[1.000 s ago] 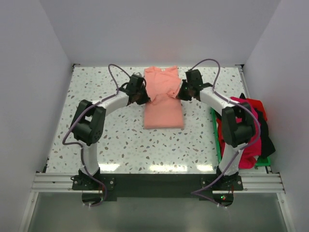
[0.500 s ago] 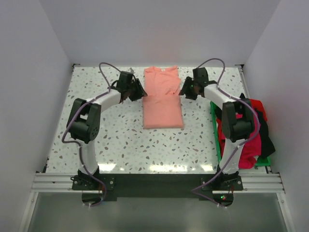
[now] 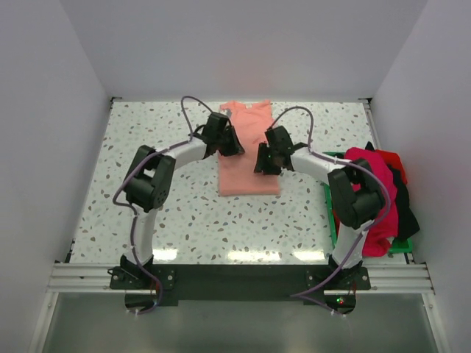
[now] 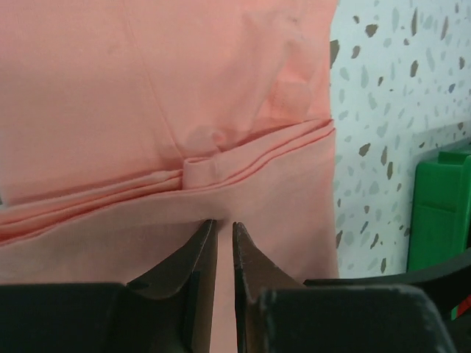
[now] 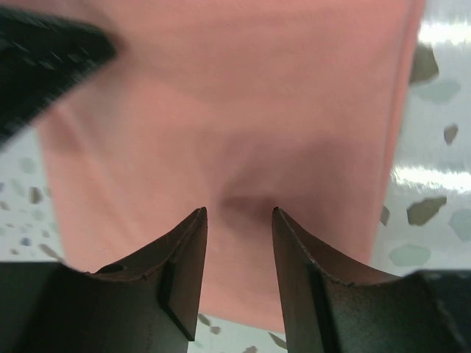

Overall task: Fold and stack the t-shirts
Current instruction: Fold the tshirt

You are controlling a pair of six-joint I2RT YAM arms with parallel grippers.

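Observation:
The salmon-pink t-shirt lies folded into a narrow strip at the back middle of the table. Both grippers are over it. My left gripper is over its upper left part. In the left wrist view the jaws are nearly together, with only a thin slit, just short of a layered fold in the shirt. My right gripper is over the shirt's right side. In the right wrist view the jaws are apart, with their tips at a dimple in the cloth.
A green tray stands at the right edge and also shows in the left wrist view. It holds a pile of magenta, red and black shirts. White walls close in the speckled table.
A second ago both grippers were at the shirt's sides by the sleeves. They drew outward, and now both have moved inward over the narrowed shirt.

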